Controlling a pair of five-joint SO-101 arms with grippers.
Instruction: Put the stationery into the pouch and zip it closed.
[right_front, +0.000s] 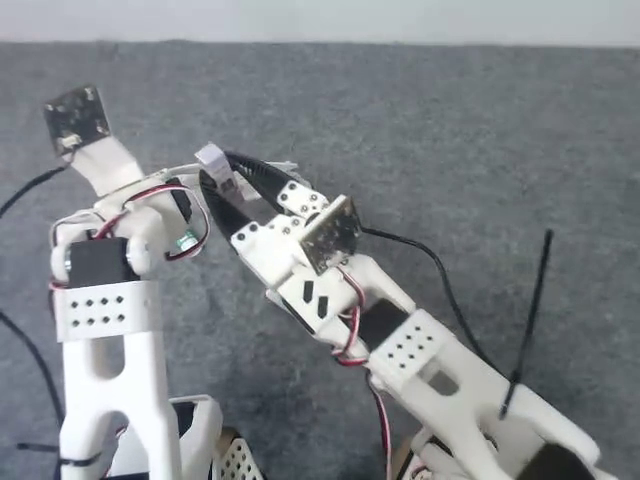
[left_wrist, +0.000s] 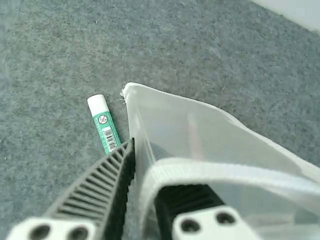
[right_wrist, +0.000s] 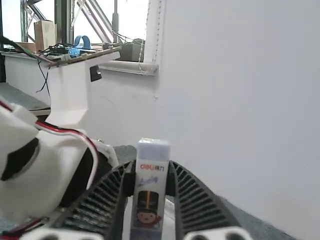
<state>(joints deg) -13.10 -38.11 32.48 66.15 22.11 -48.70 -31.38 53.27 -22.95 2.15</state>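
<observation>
beside one pouch (left_wrist: 200, 135), one green tube (left_wrist: 105, 126)

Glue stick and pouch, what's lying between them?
In the left wrist view, a narrow strip of bare mat, and one finger of the left gripper, lie between glue stick and pouch.

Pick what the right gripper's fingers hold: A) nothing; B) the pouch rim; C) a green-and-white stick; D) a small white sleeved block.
D: the right gripper clamps a white sleeved block; the stick lies on the carpet, and the left gripper holds the pouch.
</observation>
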